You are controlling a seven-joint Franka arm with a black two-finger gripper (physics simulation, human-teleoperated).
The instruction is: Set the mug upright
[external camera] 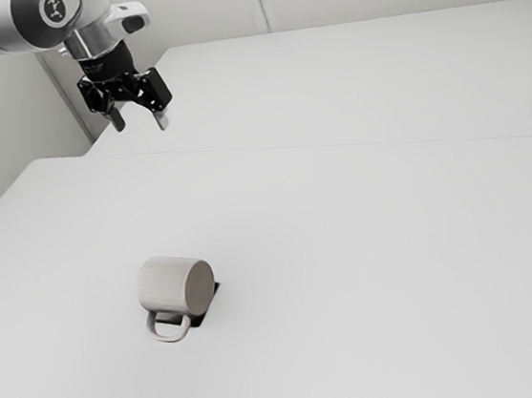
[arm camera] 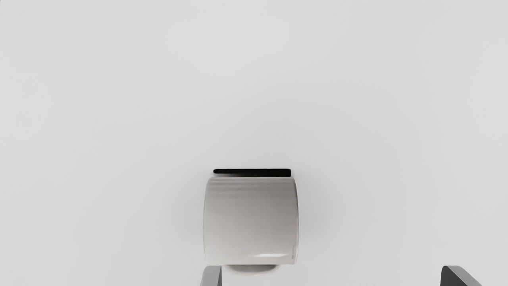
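Through the exterior view I see the end effector [external camera: 140, 125] at ten o'clock, its fingers spread around nothing, high above the bench [external camera: 371, 273]. The mug [external camera: 172, 288] lies on its side at eight o'clock, over a flat black object [external camera: 199, 320], its handle [external camera: 171, 335] toward six. I'd turn the hand a quarter so the fingers straddle the round wall, clear of the handle, lift gently, then tip it mouth-up (which end is the mouth, I can't tell).

mug [external camera: 162, 286] on the table [external camera: 371, 273] | flat pad [arm camera: 252, 172] on the table, partly beneath mug
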